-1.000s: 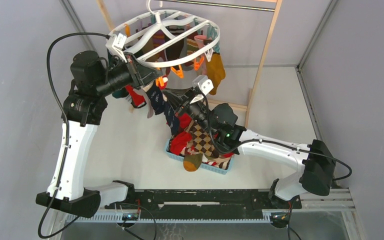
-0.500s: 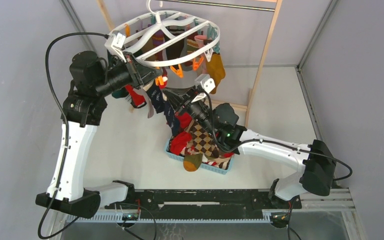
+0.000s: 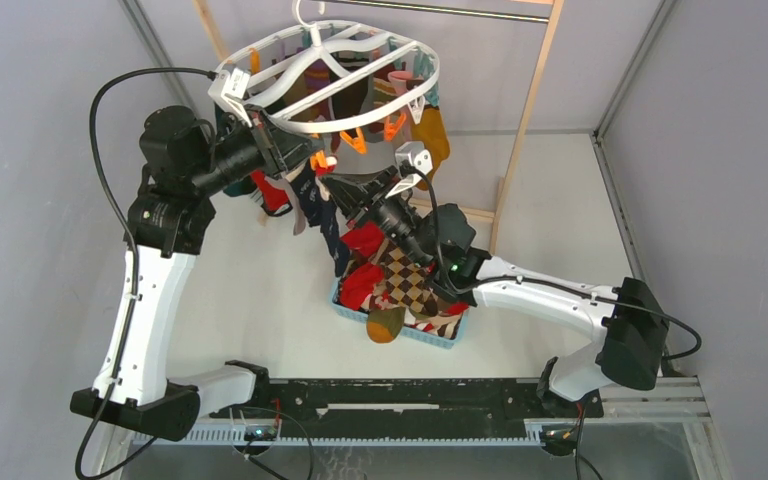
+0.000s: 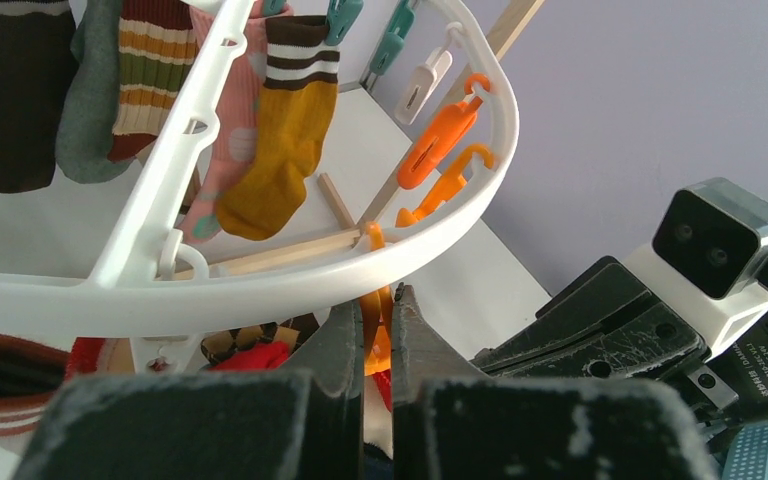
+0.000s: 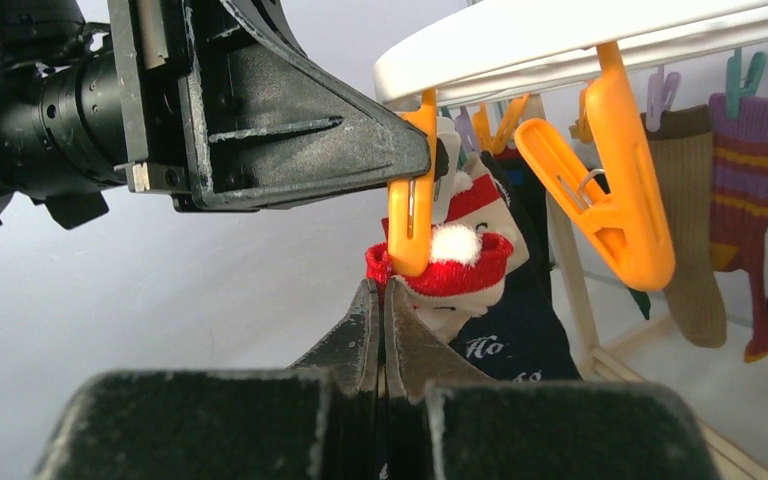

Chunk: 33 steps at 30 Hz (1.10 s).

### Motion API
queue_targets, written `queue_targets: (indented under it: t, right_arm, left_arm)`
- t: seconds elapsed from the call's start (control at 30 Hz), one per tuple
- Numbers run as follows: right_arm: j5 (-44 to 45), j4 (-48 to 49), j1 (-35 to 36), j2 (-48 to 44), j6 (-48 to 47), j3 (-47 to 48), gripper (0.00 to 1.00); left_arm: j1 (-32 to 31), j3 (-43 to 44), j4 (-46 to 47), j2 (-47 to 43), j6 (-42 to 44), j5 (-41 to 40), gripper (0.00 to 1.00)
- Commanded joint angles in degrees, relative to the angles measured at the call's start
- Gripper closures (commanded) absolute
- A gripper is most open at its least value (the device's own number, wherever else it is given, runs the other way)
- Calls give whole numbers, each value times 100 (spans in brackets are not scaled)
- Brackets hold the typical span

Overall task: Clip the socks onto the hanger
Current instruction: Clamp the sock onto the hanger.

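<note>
Pinching orange clip (image 4: 377, 345) under hanger (image 4: 260, 290) rim with left gripper (image 4: 378, 320), we are trying to spread its mouth; right gripper (image 5: 381, 300), clamped on red sock (image 5: 445, 272), is offering cuff there.

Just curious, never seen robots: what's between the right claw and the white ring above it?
Right wrist view: a red-and-white sock at the right gripper tips, then an orange clip hanging from the hanger.

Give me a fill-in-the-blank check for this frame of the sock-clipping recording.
The left pincer squeezes an ___ plastic clip beneath the white oval plastic hanger ring.
The peg holding the mustard sock with a striped cuff is ___.
Loose socks lie piled in a ___ plastic basket.
Missing: orange; teal; blue.
</note>
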Motion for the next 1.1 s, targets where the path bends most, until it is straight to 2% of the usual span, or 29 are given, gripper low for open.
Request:
queue_targets:
  t: [0.0, 0.57, 0.63, 0.8, 0.97, 1.07]
  right_arm:
    - [43, 488, 12, 27, 268, 426, 100]
    - [647, 327, 21, -127, -735, 494, 100]
    - [671, 339, 4, -182, -787, 434, 100]
    - [593, 321, -53, -218, -843, 416, 100]
    - [366, 336, -106, -218, -708, 414, 100]
    - [299, 373, -120, -217, -686, 418, 99]
  left_arm:
    - [49, -127, 37, -73, -19, -266, 100]
    - [44, -154, 26, -145, 101, -338, 99]
    - [44, -153, 20, -156, 120, -353, 94]
    - [49, -145, -4, -154, 120, -329, 75]
    - [49, -154, -23, -174, 158, -366, 71]
    - [54, -137, -50, -195, 162, -365, 64]
